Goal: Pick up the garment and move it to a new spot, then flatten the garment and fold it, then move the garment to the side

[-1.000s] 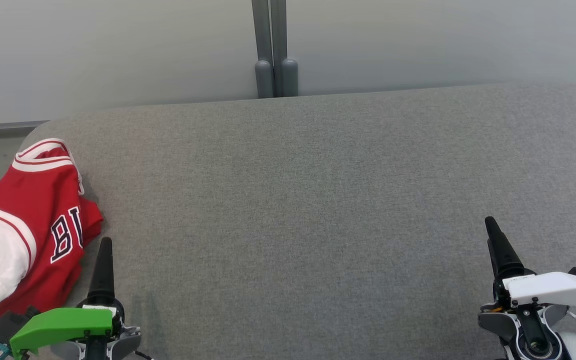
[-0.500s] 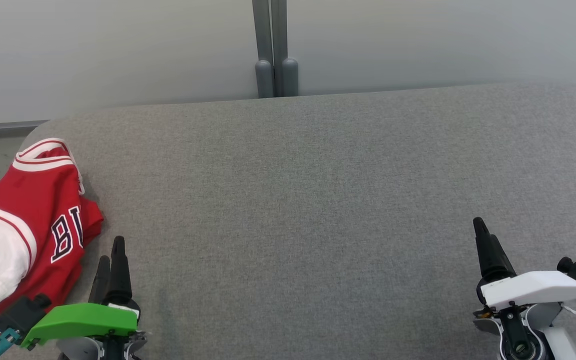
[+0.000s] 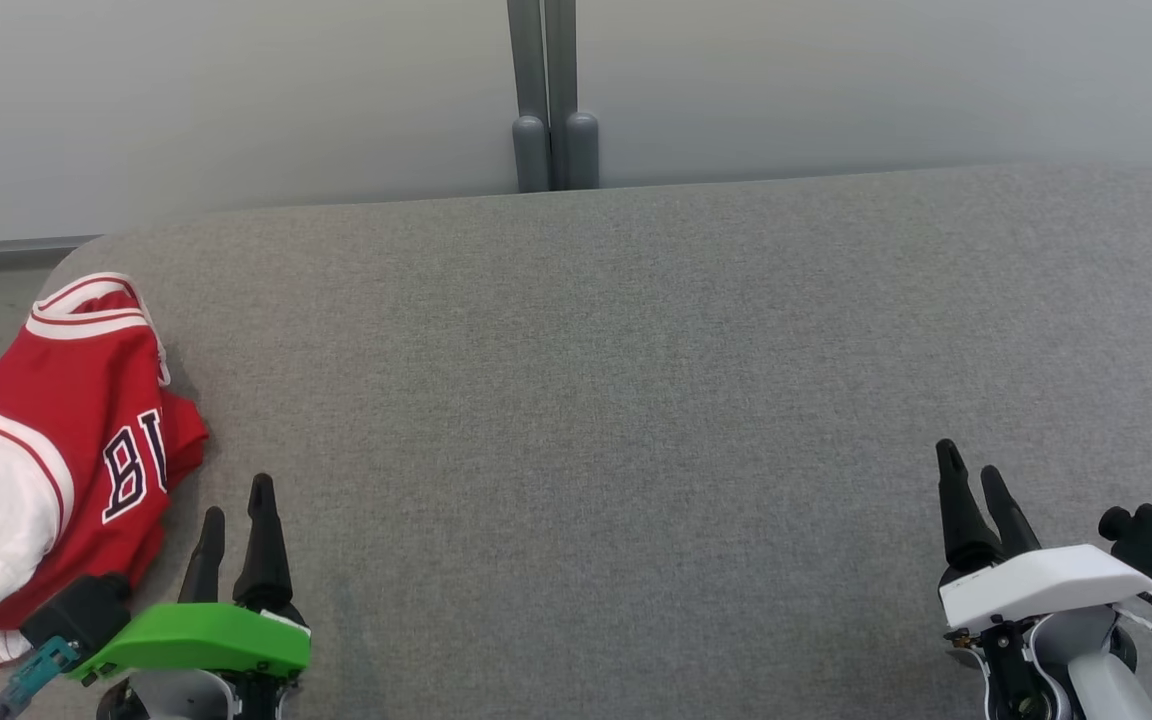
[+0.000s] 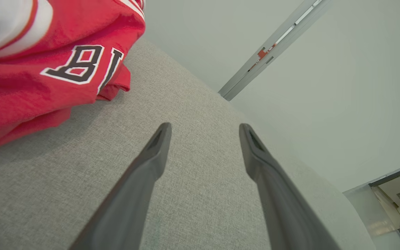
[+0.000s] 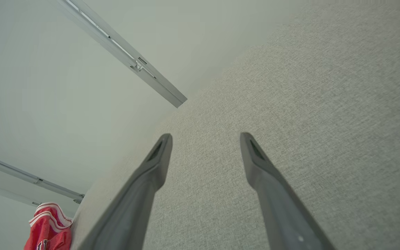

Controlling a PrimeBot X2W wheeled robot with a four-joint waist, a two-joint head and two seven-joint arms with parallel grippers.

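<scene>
Garment is at 9 o'clock in my head view: a red jersey with a white panel, red-and-white trim and dark white-edged letters. It lies crumpled at the left end of the grey padded surface and runs off the frame edge there. It is not flat; the lettering is partly tucked into a fold.

My left gripper, the one with the green cover, is at 7 o'clock with its tips pointing to 12. Its fingers are spread with nothing between them. It is just beside the jersey's near edge, on the jersey's 3 o'clock side, with a strip of grey showing between them. In the left wrist view the gripper shows bare fabric in the gap, and the jersey lies at 10 o'clock, clear of both fingers. The tips don't touch the surface.

My right gripper, with the white cover, is at 5 o'clock, tips also pointing to 12. Its fingers are spread and hold nothing, and it is well apart from the jersey. In the right wrist view the gripper is over plain grey fabric, with the jersey small at 7 o'clock.

A grey post stands against the pale wall at 12 o'clock, behind the surface's far edge.
</scene>
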